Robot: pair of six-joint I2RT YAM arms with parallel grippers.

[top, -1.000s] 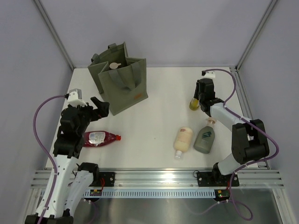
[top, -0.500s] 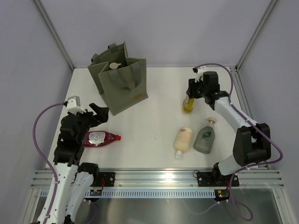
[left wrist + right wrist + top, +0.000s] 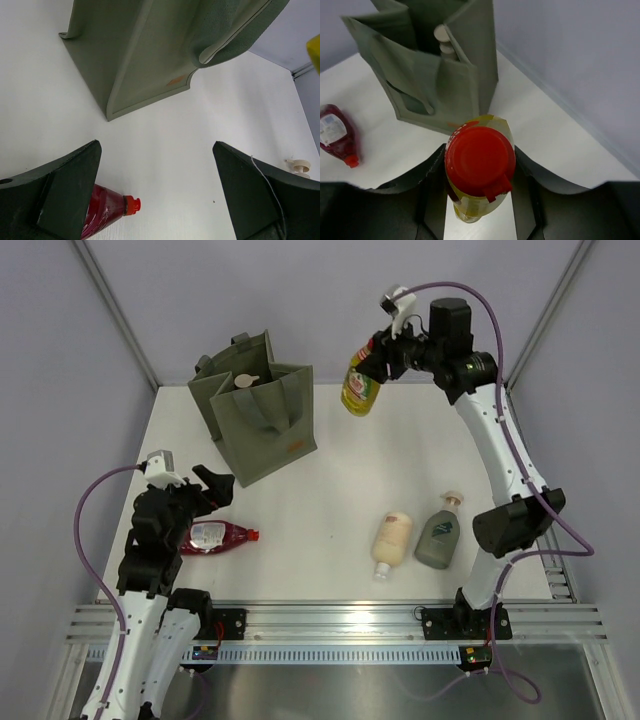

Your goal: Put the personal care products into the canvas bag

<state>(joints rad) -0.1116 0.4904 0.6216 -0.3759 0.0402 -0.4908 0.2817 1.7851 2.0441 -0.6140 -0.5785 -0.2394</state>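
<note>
- Yellow red-capped bottle [image 3: 359, 388] is hanging in the air at the far side of the table [image 3: 330, 490], off to the right of the canvas bag [image 3: 262, 410] in the top view and well clear of the tabletop.
- The right gripper [image 3: 377, 360] is clamping this bottle just below its red cap [image 3: 480, 159], one finger on each side, with the bottle's body pointing down.
- The canvas bag is standing upright at the far left of the table with its mouth open, and its small orange-brown patch [image 3: 293, 448] is facing the arms.
- A beige pump top [image 3: 246, 380] is showing inside the bag's mouth.
- The left gripper [image 3: 212, 485] is hovering well above the table in front of the bag with its jaws standing wide apart.
- A dark red bottle [image 3: 212, 536] is lying on its side just beside that gripper, its red cap pointing right.
- A cream bottle [image 3: 392, 539] and a grey-green bottle with a beige pump [image 3: 438, 537] are lying side by side on the near right of the table.
</note>
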